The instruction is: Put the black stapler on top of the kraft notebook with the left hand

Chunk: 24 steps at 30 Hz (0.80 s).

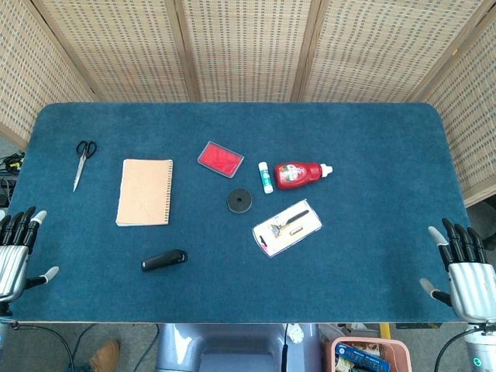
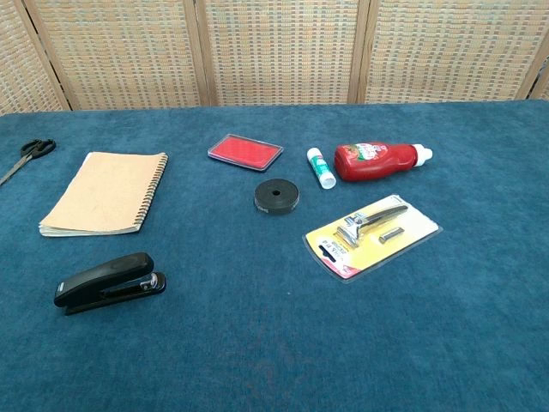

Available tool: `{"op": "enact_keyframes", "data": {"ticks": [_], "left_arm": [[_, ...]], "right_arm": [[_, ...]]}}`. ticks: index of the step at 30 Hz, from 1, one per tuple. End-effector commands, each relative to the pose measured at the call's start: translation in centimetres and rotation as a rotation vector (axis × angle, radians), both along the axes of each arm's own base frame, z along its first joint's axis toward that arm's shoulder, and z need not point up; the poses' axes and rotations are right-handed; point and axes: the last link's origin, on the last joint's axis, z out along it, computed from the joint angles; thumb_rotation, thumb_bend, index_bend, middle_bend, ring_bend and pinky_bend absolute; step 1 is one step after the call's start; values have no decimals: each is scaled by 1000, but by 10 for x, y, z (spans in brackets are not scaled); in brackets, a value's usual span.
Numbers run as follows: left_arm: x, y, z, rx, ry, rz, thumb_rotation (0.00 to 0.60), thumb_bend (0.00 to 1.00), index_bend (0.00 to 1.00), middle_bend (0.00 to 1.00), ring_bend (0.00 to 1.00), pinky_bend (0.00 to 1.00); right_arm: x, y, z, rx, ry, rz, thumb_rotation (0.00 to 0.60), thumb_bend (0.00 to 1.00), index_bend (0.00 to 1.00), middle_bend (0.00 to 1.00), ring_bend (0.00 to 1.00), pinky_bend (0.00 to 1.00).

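The black stapler [image 1: 163, 260] [image 2: 110, 282] lies on the blue table near the front left, a little in front of the kraft spiral notebook [image 1: 145, 191] [image 2: 106, 192], which lies flat with nothing on it. My left hand [image 1: 15, 249] hovers at the table's left front edge, fingers spread and holding nothing, well left of the stapler. At the right front edge my right hand [image 1: 463, 267] is likewise spread and empty. Neither hand shows in the chest view.
Scissors [image 1: 82, 160] [image 2: 27, 154] lie at the far left. A red flat case [image 1: 220, 159] [image 2: 245, 152], a black tape roll [image 1: 240, 201] [image 2: 275, 196], a glue stick [image 1: 265, 177] [image 2: 321, 166], a red bottle [image 1: 301, 174] [image 2: 379, 160] and a packaged razor [image 1: 287, 227] [image 2: 371, 235] lie around the middle.
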Motion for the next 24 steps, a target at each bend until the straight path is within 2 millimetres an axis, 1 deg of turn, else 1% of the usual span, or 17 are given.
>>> {"op": "enact_keyframes", "data": {"ticks": [1, 4, 7, 8, 10, 12, 15, 17, 19, 22, 24], "left_arm": [[0, -2, -2, -19, -5, 1, 600, 0, 0, 0, 0, 0], [0, -1, -7, -51, -6, 4, 600, 0, 0, 0, 0, 0], [6, 3, -20, -138, -27, -17, 600, 0, 0, 0, 0, 0], [9, 7, -29, -177, -27, -42, 600, 0, 0, 0, 0, 0], [14, 12, -51, -258, -30, -79, 600, 0, 0, 0, 0, 0], [21, 17, -77, -336, -37, -105, 600, 0, 0, 0, 0, 24], [31, 24, -107, -401, -34, -129, 600, 0, 0, 2, 4, 114], [40, 30, -128, -425, -47, -141, 600, 1, 21, 42, 46, 162], [45, 33, -144, -437, -64, -134, 600, 18, 68, 97, 104, 202], [51, 36, -163, -439, -92, -112, 600, 78, 140, 182, 188, 262], [55, 39, -176, -423, -106, -93, 600, 124, 169, 222, 222, 275]], "right_arm": [[0, 0, 1, 5, -6, -6, 600, 0, 0, 0, 0, 0], [0, 0, 1, 10, -13, -10, 600, 0, 0, 0, 0, 0], [0, 0, 0, 16, -13, -13, 600, 0, 0, 0, 0, 0], [-1, -1, 0, 18, -12, -15, 600, 0, 0, 0, 0, 0], [-2, -2, -1, 23, -13, -21, 600, 0, 0, 0, 0, 0], [-2, -3, -1, 24, -14, -24, 600, 0, 0, 0, 0, 0], [-2, -4, -1, 24, -11, -29, 600, 0, 0, 0, 0, 0], [-3, -5, -2, 26, -10, -36, 600, 0, 0, 0, 0, 0], [-4, -5, -2, 27, -9, -41, 600, 0, 0, 0, 0, 0], [-6, -5, -2, 29, -12, -47, 600, 0, 0, 0, 0, 0], [-8, -6, -2, 36, -23, -56, 600, 0, 0, 0, 0, 0]]}}
